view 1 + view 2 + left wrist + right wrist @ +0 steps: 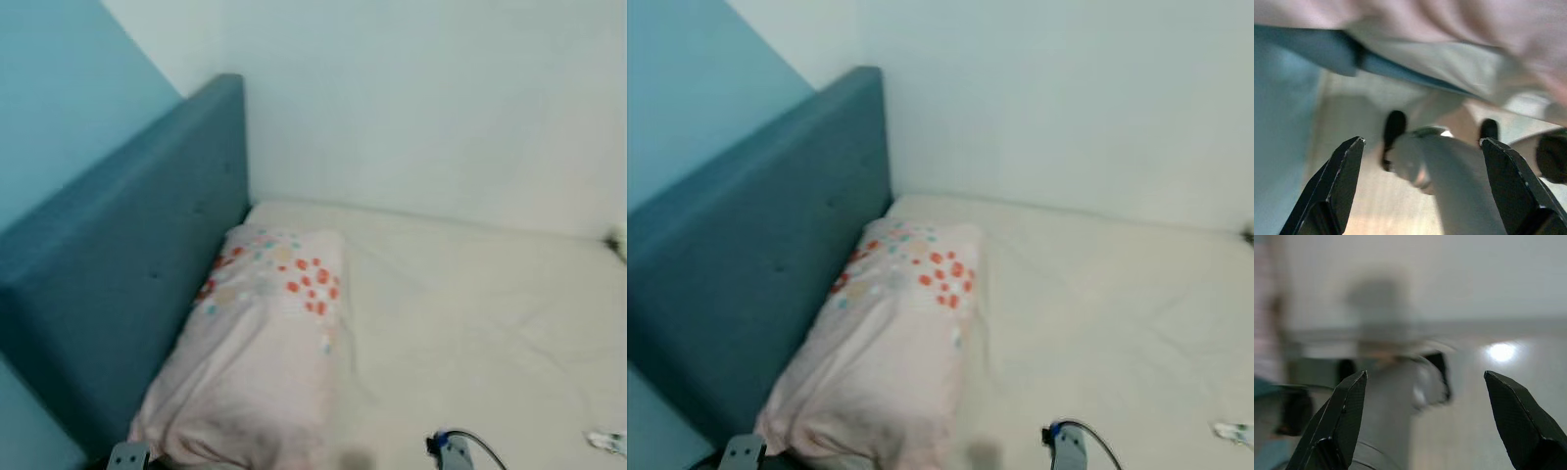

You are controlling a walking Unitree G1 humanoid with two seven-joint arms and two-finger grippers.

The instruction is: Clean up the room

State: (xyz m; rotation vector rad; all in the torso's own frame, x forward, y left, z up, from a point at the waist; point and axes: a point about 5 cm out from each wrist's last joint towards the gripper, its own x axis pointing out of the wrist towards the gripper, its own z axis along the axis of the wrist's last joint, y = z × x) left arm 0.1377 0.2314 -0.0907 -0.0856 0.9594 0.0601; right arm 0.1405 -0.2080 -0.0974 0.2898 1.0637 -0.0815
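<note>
A pale pink pillow (257, 357) with orange and teal dots lies lengthwise on a cream-sheeted bed (470, 323), right beside the teal upholstered headboard (118, 284). Both arms hang low; bits of them show at the lower edge of the eye views. My left gripper (1425, 186) is open, its black fingers (1337, 186) wide apart below the bed's edge, with my own leg and the floor behind. My right gripper (1430, 421) is open too, pointing down at a blurred leg and a shiny floor.
White walls close the corner behind the bed, and a light blue wall (59, 108) rises past the headboard. A small pale object (619, 240) sits at the bed's far right edge. Another small white item (607, 441) lies at the lower right.
</note>
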